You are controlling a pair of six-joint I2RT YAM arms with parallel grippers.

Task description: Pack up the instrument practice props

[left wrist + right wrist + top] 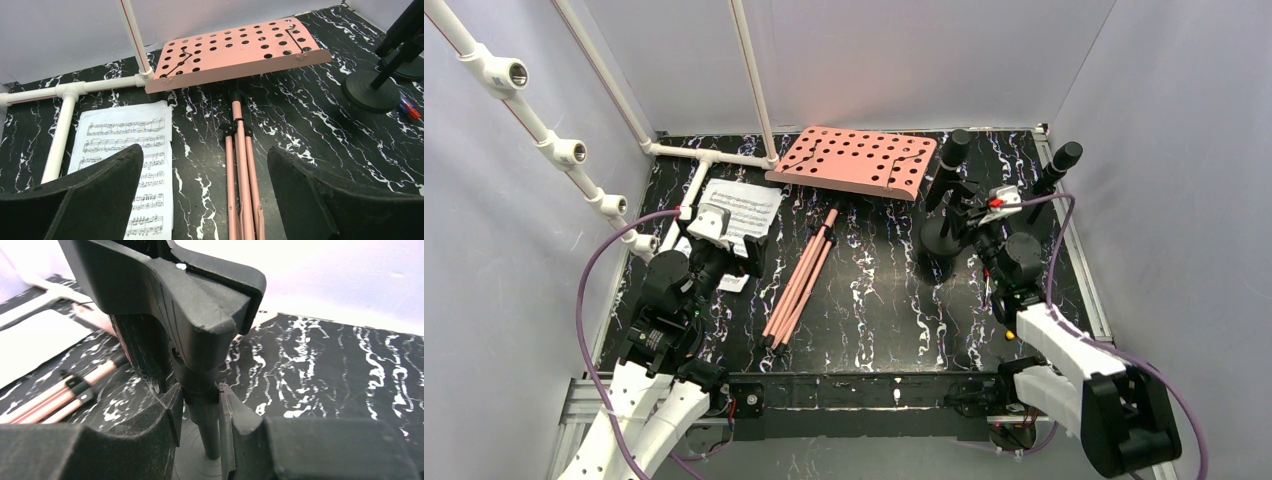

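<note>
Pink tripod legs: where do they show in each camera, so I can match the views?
Top external: pink tripod legs lie folded, left of table centre.
Left wrist: the legs rise from bottom centre.
Right wrist: the legs cross the lower left, blurred.
Shared landmark: white sheet music beside them in every view.

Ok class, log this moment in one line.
left fingers: open over white sheet-music page | right fingers: shut on black round-based microphone
</note>
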